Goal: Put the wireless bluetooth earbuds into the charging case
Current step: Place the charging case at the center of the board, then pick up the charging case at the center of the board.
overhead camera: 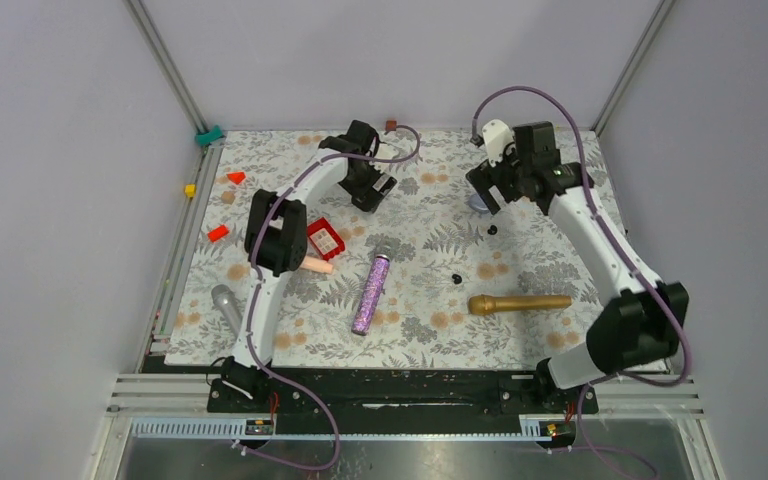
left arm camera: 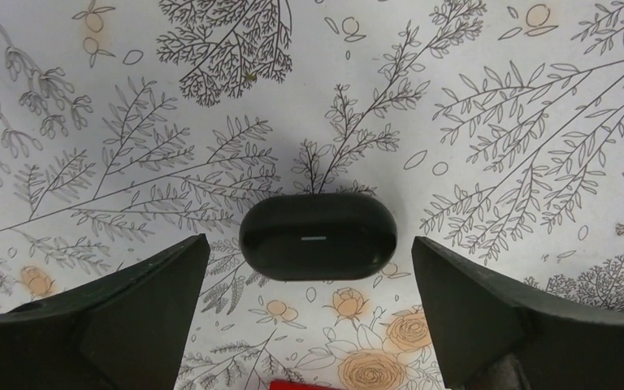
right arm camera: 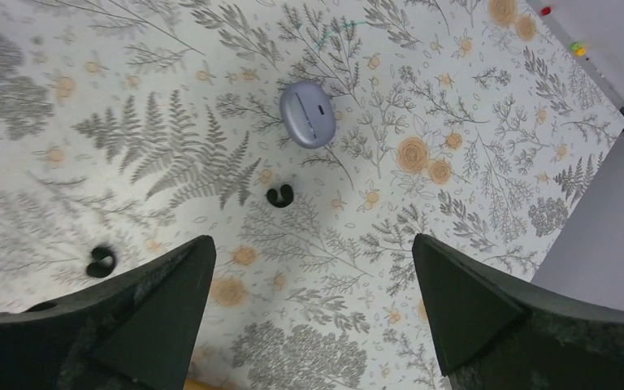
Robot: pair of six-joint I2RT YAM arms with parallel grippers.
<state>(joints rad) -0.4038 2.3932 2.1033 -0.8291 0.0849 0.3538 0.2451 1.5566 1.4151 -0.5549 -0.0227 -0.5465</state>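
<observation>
Both grippers open, both buds loose on the table

The flowery table (overhead camera: 420, 340) fills the middle of the top view. The left gripper (left arm camera: 309, 252), up in the middle, has its fingers spread wide. The black oval charging case (left arm camera: 318, 237) lies between them, not touched. The right gripper (right arm camera: 313, 244), at the upper right, has spread fingers too and holds nothing. Under it, one earbud (right arm camera: 279, 196) sits mid-frame and the other earbud (right arm camera: 101, 261) at the lower left, both well apart from the case. The case looks shut, so I think no bud can go in yet. The buds are tiny and round. Big fingers could squeeze one crooked, and it might pop out and roll away.
</observation>
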